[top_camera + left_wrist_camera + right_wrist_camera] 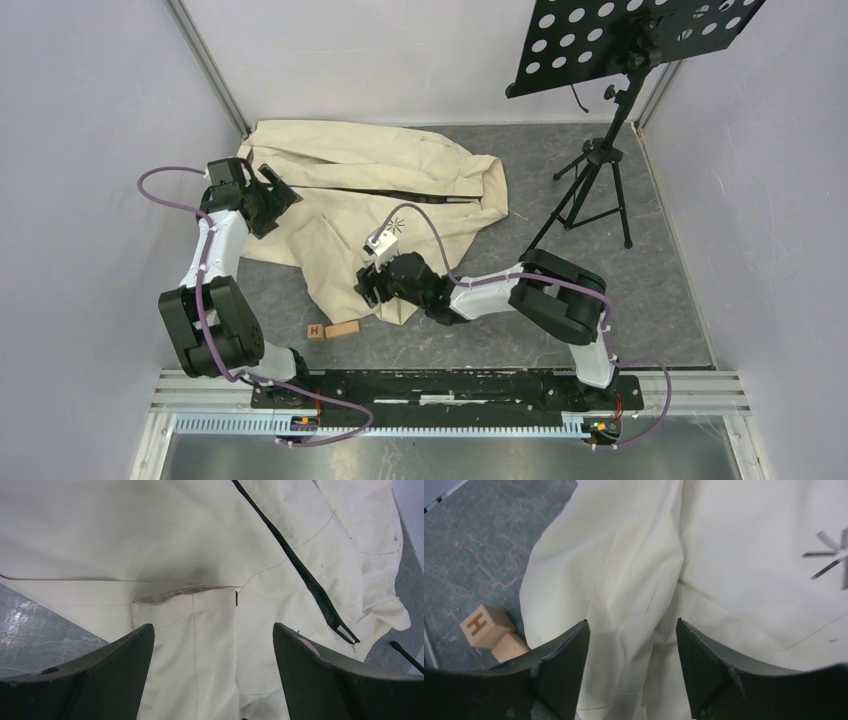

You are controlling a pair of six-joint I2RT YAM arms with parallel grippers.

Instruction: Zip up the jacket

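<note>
The cream jacket (400, 160) lies spread on the grey table, with its dark zipper (300, 570) running open along the front and a black starburst logo (398, 223) on the chest. My left gripper (272, 195) hovers over the jacket's left side, jaws wide open above a folded cuff (190, 615), left of the zipper's end. My right gripper (368, 283) is at the jacket's near end. Its jaws (631, 622) stand partly apart, astride a raised fold of cream fabric, without clearly pinching it.
Two small wooden blocks (333, 329), one marked H (484, 625), lie just in front of the jacket's near edge. A black music stand on a tripod (600, 160) rises at the back right. Walls close in the table on three sides.
</note>
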